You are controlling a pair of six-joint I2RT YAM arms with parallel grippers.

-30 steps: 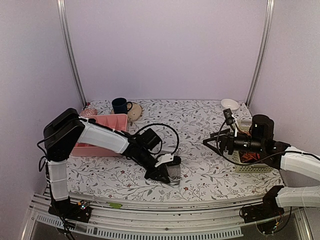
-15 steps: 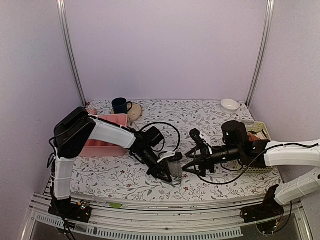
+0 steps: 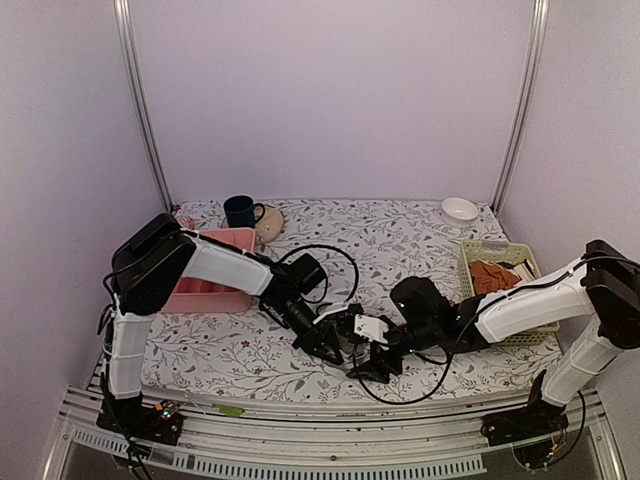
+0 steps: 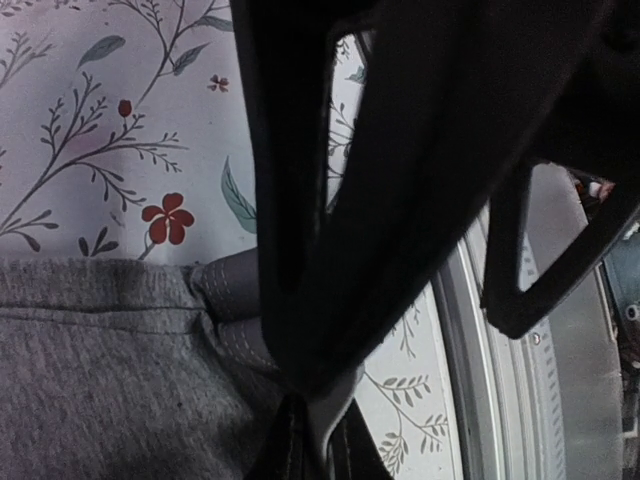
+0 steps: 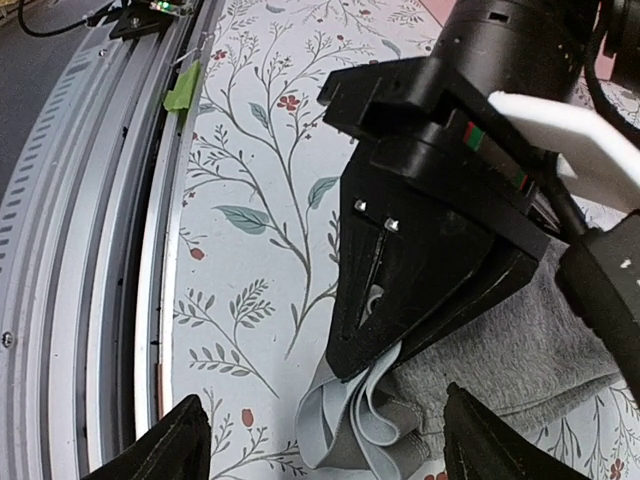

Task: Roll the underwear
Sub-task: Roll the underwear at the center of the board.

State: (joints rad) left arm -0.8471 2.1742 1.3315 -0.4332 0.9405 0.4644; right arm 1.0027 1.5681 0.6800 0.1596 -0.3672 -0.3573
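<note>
At lower centre of the top view, the left tool [image 3: 338, 345] was clamped on the grey underwear [image 5: 500, 355] lying on the tabletop [image 3: 400, 235]; the right tool [image 5: 337, 445] hovered just beside, spread wide

In the top view you get only a sliver of the underwear [image 3: 351, 345]. The left gripper [image 3: 338, 348] and right gripper [image 3: 366, 366] crowd over the rest.

From the left wrist, dark blurred fingers [image 4: 400, 180] fill most of the frame, and the cloth runs off the bottom and left edges.

From the right wrist, only two fingertips [image 5: 185, 445] poke in at the bottom edge.
</note>
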